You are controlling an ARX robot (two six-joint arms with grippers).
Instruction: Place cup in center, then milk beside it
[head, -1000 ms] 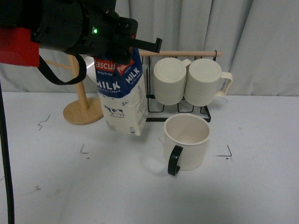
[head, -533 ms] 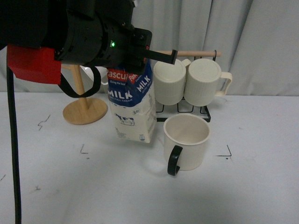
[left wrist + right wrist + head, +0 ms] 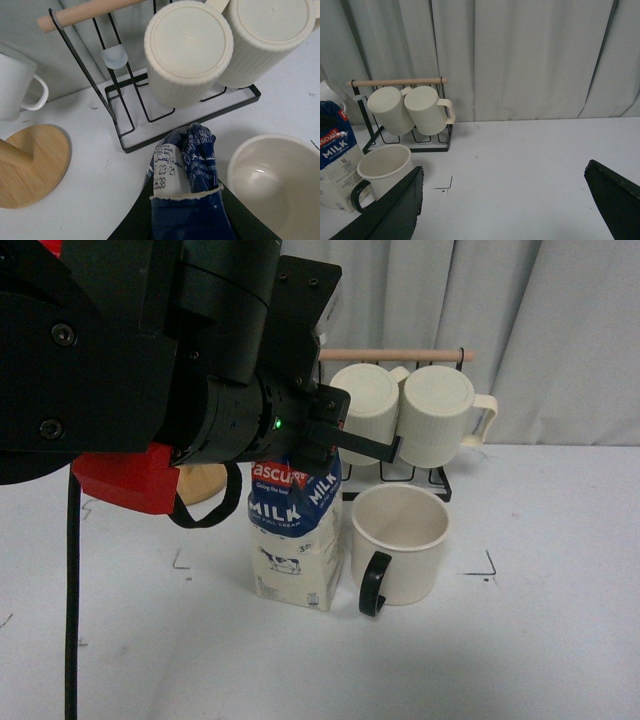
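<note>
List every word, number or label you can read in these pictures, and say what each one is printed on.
"MILK": milk carton, blue front panel, and again on its side.
"ascu": red banner on the carton, partly hidden by the left gripper.
"1L": carton, right wrist view.
"23-21": the carton's folded top; the other small print is unreadable.
The cup shows no text.
</note>
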